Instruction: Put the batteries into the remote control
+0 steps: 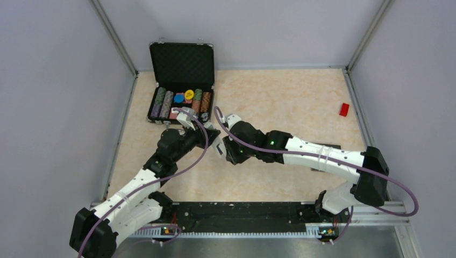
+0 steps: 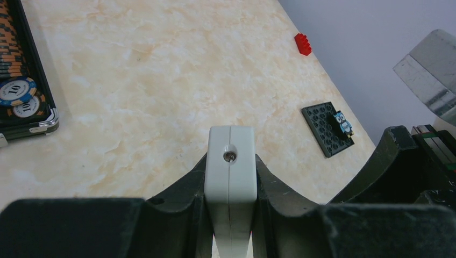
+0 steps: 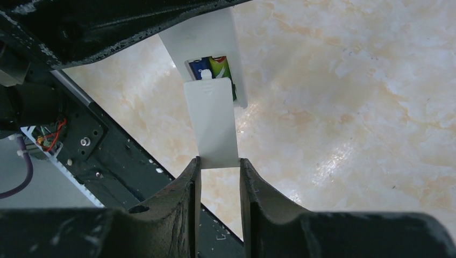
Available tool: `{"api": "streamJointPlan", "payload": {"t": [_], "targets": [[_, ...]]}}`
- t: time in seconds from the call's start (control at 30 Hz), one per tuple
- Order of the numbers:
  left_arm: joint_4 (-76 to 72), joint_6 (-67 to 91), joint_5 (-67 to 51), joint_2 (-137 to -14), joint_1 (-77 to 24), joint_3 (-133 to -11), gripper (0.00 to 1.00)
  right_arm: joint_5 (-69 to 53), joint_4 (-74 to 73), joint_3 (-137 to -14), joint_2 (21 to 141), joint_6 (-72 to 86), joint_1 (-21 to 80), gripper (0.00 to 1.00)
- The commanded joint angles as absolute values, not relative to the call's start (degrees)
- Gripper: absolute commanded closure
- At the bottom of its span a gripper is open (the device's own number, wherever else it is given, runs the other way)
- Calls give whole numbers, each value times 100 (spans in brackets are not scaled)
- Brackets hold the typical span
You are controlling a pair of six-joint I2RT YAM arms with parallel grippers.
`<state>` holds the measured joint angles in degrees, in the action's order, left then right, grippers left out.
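My left gripper is shut on the white remote control and holds it edge-on above the table, with a small screw hole facing the camera. In the right wrist view the remote shows its open recess with the green battery and the dark battery side by side inside. My right gripper is shut on the lower end of the flat white cover plate. The plate's top edge lies over the lower part of the recess. In the top view both grippers meet mid-table.
An open black case of poker chips stands at the back left. A small red block lies at the right, also in the left wrist view. A black studded plate with a tiny figure lies near the right arm. A black rail runs along the front.
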<state>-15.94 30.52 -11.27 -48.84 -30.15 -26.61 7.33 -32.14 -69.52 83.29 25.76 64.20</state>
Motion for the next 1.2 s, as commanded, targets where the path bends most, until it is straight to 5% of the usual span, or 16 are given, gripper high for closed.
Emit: {"api": "streamJointPlan", "payload": {"t": [0.0,1.17], "targets": [[-1846,3200,-1079,-4820,-3033,-2961,100,639,-3024,-7152,8395,2579,6381,76],[-1587,3044,-1624,-4936,-3035,-3065,100,786,-3032,-7216,8560,2434,6381,76]]}}
